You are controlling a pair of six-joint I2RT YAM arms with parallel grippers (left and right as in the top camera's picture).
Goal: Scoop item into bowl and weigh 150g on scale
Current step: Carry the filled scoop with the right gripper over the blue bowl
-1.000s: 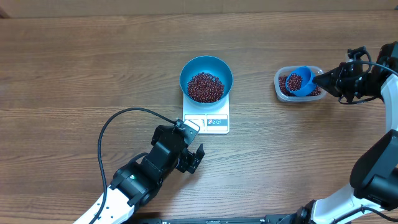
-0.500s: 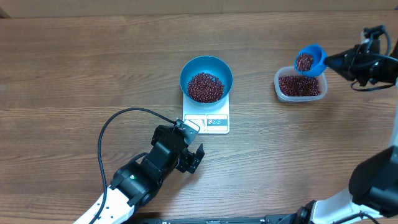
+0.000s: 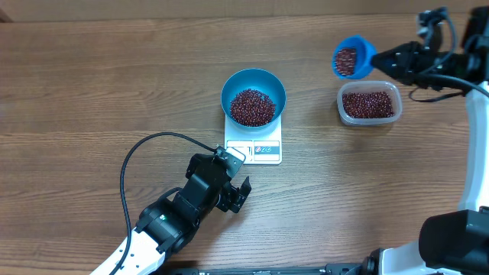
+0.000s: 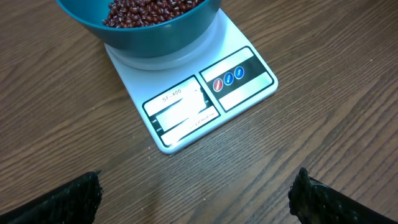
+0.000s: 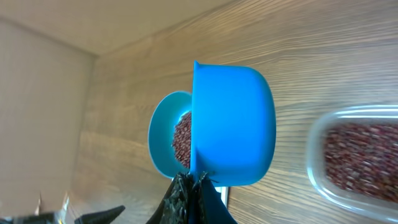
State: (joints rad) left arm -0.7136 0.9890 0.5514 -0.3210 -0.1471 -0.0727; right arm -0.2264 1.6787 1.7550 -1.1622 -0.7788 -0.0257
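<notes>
Lifted off the tub (image 3: 370, 104), the scoop (image 3: 351, 59) hovers beyond it, mouth up, handle pointing right into clenched right fingers (image 3: 394, 56); left fingers (image 4: 68, 200) spread near the scale (image 3: 254, 150).

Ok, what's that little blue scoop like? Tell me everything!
The scoop is a small round cup of smooth, bright blue plastic, by its look, with a short handle. Its open side faces up, and dark red beans sit inside, not quite filling it. The right hand is shut on the handle and holds it in the air, near the far corner of the tub. Nothing else touches it.
</notes>
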